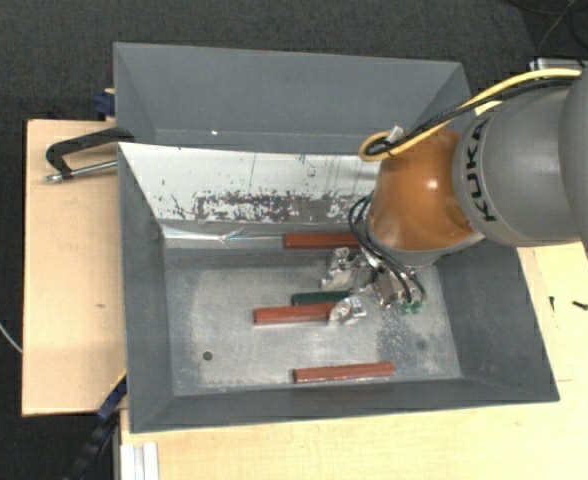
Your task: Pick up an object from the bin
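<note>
mid-bin, the hand (346,288) hangs open over a dark green bar (314,297) lying left-right.

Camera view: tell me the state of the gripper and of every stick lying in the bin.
gripper: open, low in the bin, over the green stick's right end
green stick: flat on the floor, mid-bin, not lifted
middle red stick: flat, just in front of the green one
back red stick: flat along the back wall, right end hidden by the arm
front red stick: flat, apart from the others
</note>
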Robot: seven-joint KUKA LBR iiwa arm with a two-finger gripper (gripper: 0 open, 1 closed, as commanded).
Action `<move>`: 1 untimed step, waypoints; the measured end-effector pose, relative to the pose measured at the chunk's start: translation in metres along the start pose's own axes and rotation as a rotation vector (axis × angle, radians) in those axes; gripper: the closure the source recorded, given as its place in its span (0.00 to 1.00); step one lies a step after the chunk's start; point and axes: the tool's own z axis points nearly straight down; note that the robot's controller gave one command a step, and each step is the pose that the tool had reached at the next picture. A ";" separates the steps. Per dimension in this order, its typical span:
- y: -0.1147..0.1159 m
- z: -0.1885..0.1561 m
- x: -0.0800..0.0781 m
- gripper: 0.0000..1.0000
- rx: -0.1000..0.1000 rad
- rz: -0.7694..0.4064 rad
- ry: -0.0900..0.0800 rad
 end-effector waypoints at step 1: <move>0.000 0.000 0.000 1.00 0.000 0.000 0.000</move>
